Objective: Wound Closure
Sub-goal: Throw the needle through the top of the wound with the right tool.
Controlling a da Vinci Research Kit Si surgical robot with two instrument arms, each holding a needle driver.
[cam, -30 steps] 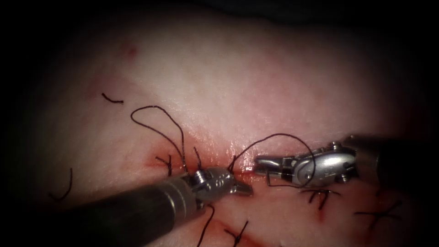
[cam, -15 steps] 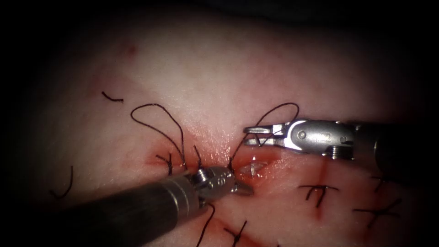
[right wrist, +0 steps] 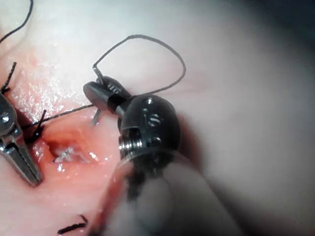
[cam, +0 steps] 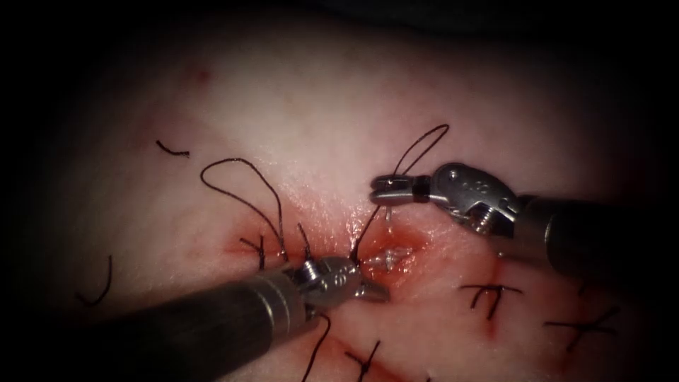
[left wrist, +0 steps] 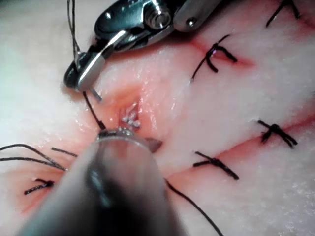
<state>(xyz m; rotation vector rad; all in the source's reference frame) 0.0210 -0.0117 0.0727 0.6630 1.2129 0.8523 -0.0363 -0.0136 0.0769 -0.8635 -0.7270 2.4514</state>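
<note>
Dark thread runs taut from the cut to the right gripper. That gripper is clamped on the thread and apparently on the needle, which is clear of the tissue. The left gripper looks closed and empty. Harder tension could tear the stitch through.

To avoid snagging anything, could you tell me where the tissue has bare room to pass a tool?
Bare: the tissue above the thread loop that the right tool grips. Crowded: the cut between it and the left tool, the stitches lower right, cut ends left. Left tool: looks closed and empty. Needle: apparently in the right tool's jaws.
</note>
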